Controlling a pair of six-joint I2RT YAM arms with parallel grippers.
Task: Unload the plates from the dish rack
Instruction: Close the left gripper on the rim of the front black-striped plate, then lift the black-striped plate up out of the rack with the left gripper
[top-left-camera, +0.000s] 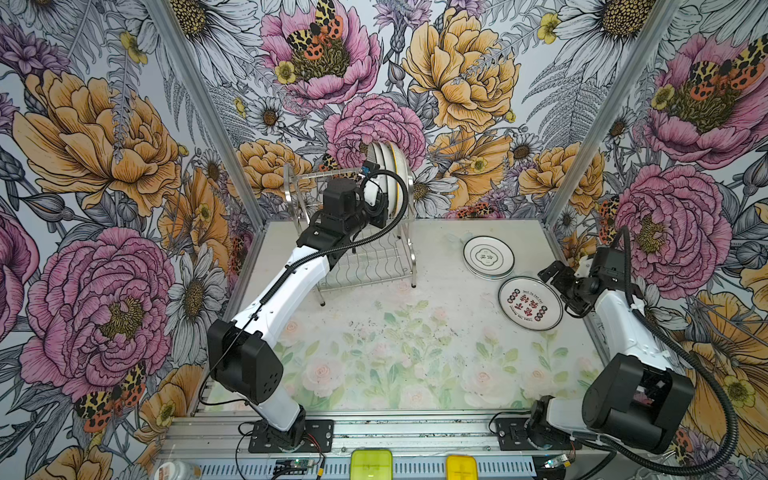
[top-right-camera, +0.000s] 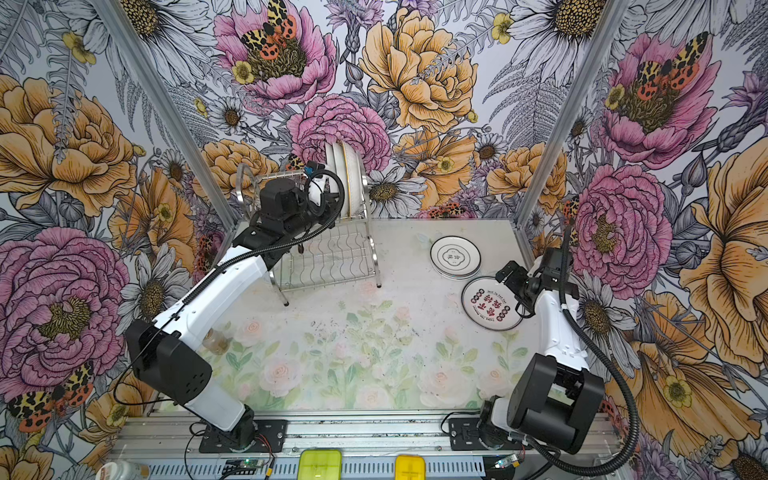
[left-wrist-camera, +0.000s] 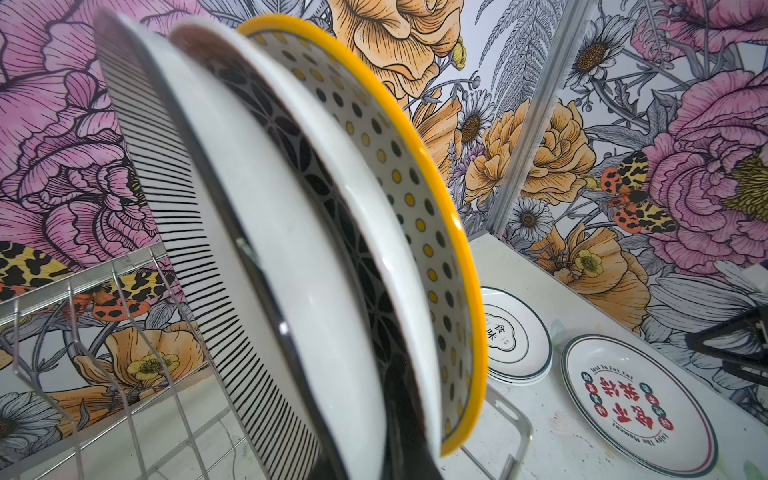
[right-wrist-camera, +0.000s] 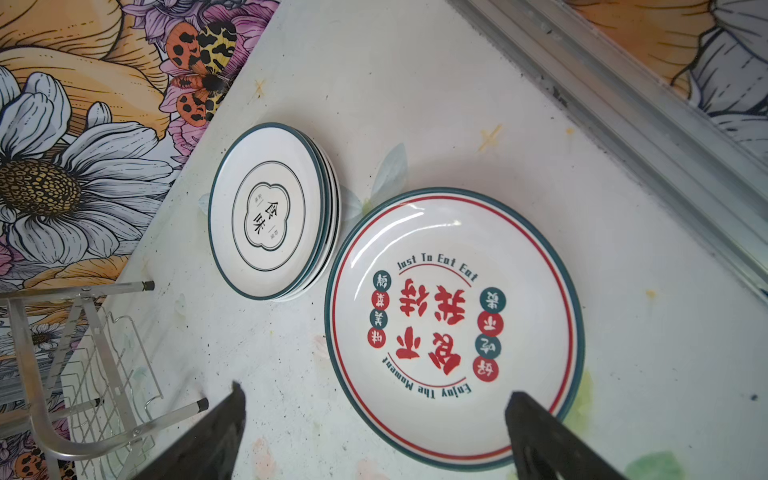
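Left claw (left-wrist-camera: 395, 428) is buried among the racked plates (left-wrist-camera: 266, 232). Only one dark finger (left-wrist-camera: 405, 399) shows, running off the frame's edge, and whether it pinches a rim can't be told. In both top views its own wrist blocks it. The plates overlap; mostly rims show. On the surface (right-wrist-camera: 415, 104), the stack (right-wrist-camera: 266, 210) hides all but the edges of its lower plates, so no count. Right claw (right-wrist-camera: 374, 390): both fingers cropped at the edge. Rack (right-wrist-camera: 83, 374) cropped too. Yellow boxes (top-left-camera: 371, 465) are sliced by the frame.
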